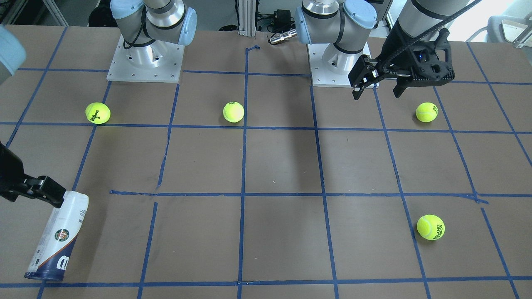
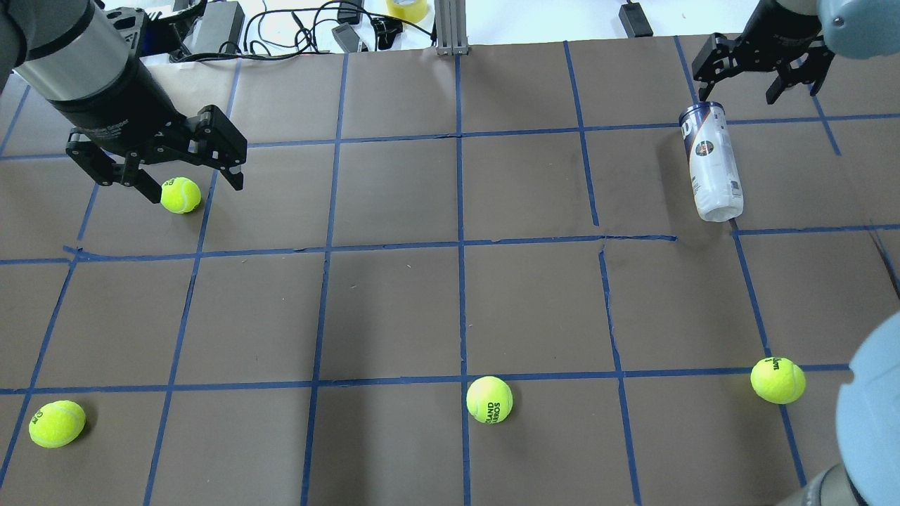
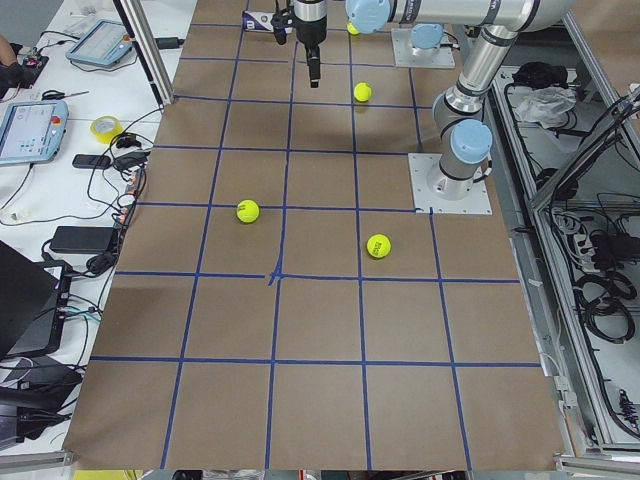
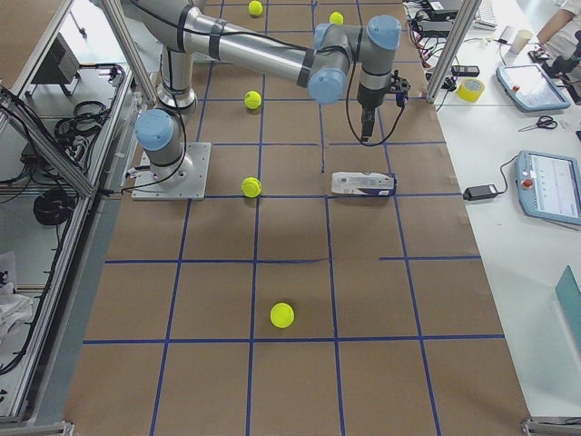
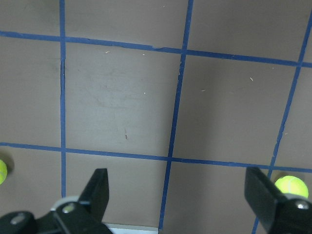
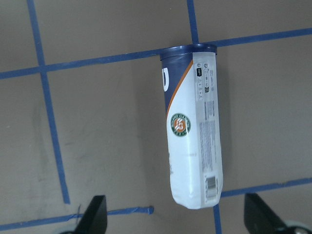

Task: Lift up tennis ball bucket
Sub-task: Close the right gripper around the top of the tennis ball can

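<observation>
**Hovering over the toppled tube, jaws spread**

At the left of the overhead view, the left gripper (image 2: 195, 190) hangs above the table (image 2: 394, 309) with its jaws wide and nothing in them. A yellow tennis ball (image 2: 181, 195) lies loose near it, untouched. This arm looks parked out of the way, as the task's thing is on the other side.

A second ball (image 2: 57, 424), a third ball (image 2: 489, 399) and a fourth ball (image 2: 778, 380) lie along the robot's edge of the table.

Further right, the tennis ball bucket (image 2: 710, 161) lies on its side on the table. Its navy end points away from the robot and its pale end toward it, and it is well apart from every ball.

The right gripper (image 2: 738, 95) hovers over the bucket without touching it, jaws wide and empty. Its wrist camera looks straight down, with a finger on either side of the tube's line. The wide spread seems meant to straddle the tube across its width, since a lying cylinder offers only its rounded sides. The lift has not yet begun. It probably needs a descent first, and an off-centre pinch could make the tube roll.
</observation>
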`<state>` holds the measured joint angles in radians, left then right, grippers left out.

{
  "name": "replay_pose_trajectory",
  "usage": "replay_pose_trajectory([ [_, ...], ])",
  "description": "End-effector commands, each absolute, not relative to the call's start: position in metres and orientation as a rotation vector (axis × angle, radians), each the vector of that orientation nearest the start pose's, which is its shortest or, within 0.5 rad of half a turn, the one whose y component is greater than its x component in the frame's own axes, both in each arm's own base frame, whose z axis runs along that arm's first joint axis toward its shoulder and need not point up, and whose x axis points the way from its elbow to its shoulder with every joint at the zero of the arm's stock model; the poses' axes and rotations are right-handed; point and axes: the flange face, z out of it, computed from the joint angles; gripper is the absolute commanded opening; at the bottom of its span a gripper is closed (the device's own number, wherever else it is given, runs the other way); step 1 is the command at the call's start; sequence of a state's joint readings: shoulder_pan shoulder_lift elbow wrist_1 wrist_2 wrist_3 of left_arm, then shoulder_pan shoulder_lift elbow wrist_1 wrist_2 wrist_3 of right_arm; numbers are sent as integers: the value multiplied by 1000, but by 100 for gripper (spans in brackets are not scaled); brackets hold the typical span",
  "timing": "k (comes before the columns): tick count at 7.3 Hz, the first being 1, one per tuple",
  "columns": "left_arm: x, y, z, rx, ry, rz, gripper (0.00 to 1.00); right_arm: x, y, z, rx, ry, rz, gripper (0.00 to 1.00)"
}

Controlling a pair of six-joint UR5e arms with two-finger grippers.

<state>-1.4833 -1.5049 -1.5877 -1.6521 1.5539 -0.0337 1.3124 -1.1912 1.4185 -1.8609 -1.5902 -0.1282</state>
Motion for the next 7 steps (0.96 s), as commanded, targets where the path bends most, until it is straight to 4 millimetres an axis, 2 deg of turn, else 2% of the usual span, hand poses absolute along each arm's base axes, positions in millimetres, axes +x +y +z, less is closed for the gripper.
replay_pose_trajectory([
  [1,-94,-471,502,-192,3152,55,100,-66,-692,295,169,3166,-74,100],
  [2,-94,-470,503,-192,3153,55,100,-69,-699,269,151,3165,-57,100],
  [3,-94,-471,502,-192,3153,55,100,-73,-700,252,105,3162,-21,100],
  [4,-94,-471,502,-192,3152,55,100,-85,-701,239,137,3146,5,100],
  [6,-94,-472,501,-192,3153,60,100,-87,-699,202,98,3135,88,100],
  [7,-94,-472,501,-194,3153,60,100,-89,-703,196,89,3143,69,100],
])
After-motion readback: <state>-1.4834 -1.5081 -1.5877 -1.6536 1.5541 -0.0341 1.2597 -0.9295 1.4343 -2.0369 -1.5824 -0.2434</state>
